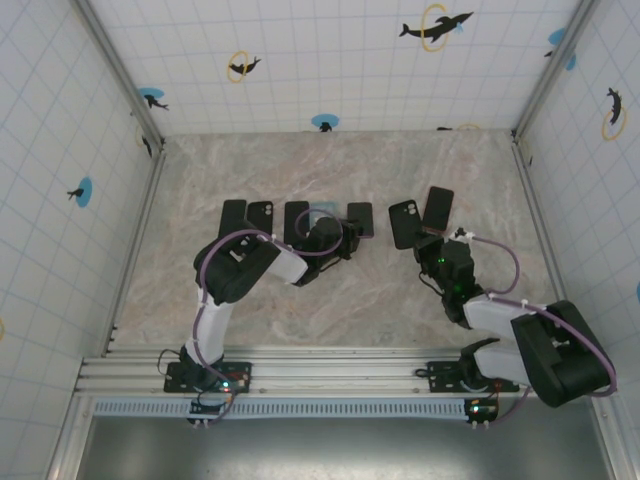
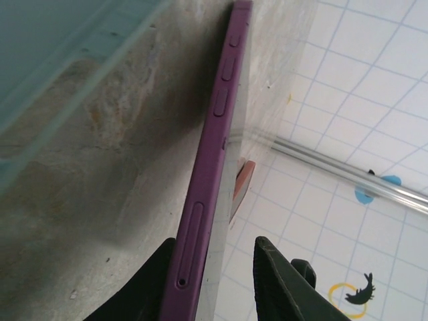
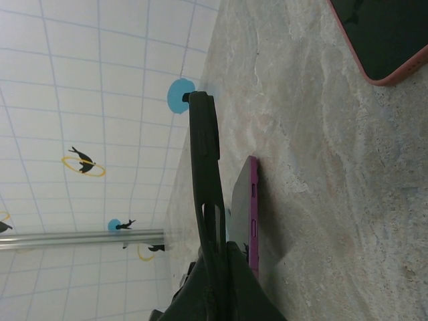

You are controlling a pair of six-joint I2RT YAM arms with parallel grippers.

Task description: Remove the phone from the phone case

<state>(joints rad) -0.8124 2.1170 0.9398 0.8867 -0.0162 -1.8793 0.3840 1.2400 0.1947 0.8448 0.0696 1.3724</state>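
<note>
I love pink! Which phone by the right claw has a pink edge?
The dark phone with the salmon-pink rim, lying flat at the top right of the right wrist view. The other phone there has a purple edge with buttons.

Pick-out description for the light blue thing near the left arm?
On the marble table, find the row of dark phones by the left arm. It lies mid-row, just past the arm's wrist: the only pale blue piece among black ones.

The phone (image 3: pixel 253 215), purple with its side buttons showing, sits edge-on just beside the thin black phone case (image 3: pixel 204 154).
</note>
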